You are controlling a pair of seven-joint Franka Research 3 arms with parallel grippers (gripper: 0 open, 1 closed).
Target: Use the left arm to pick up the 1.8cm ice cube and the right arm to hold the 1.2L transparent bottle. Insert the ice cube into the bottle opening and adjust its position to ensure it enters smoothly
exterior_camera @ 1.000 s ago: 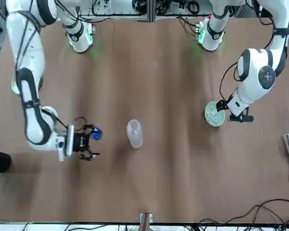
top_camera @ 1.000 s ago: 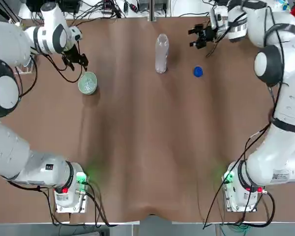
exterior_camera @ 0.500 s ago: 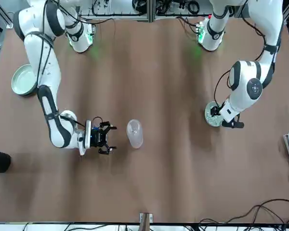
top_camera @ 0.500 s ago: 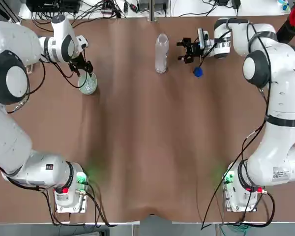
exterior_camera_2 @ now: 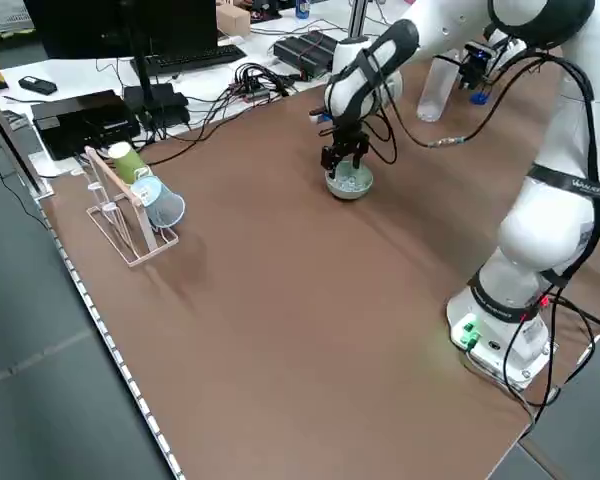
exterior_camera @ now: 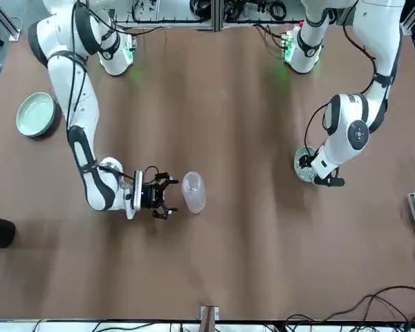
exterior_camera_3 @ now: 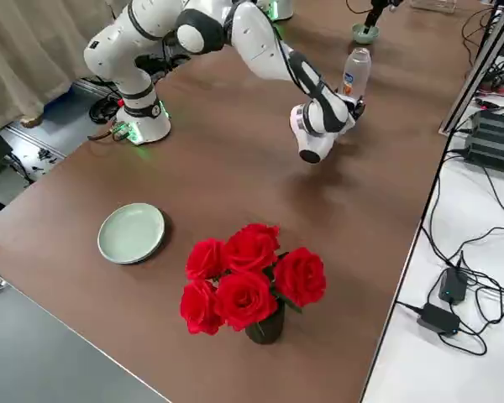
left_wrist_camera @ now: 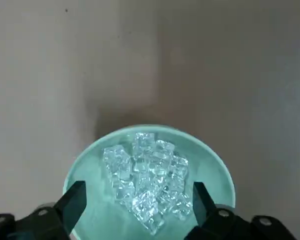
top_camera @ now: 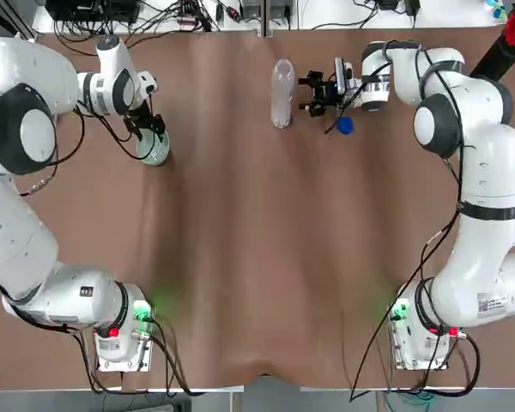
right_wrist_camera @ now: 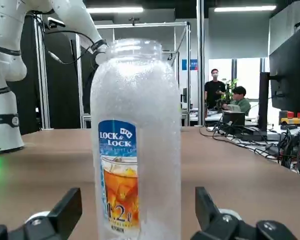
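You are getting bright, even light from overhead in the top and front views, with only soft shadows lying under the arms on the table (top_camera: 257, 257). Green lamps at the arm bases are casting small glows on the brown surface near the lower corners of the top view. In the left wrist view the pale green bowl (left_wrist_camera: 85, 165) is throwing a dim shadow toward the upper part of the frame, and the ice is glinting. In the right wrist view ceiling strips are glaring at the upper edge, the transparent bottle (right_wrist_camera: 140, 140) is looking frosted, and the background is staying dim.
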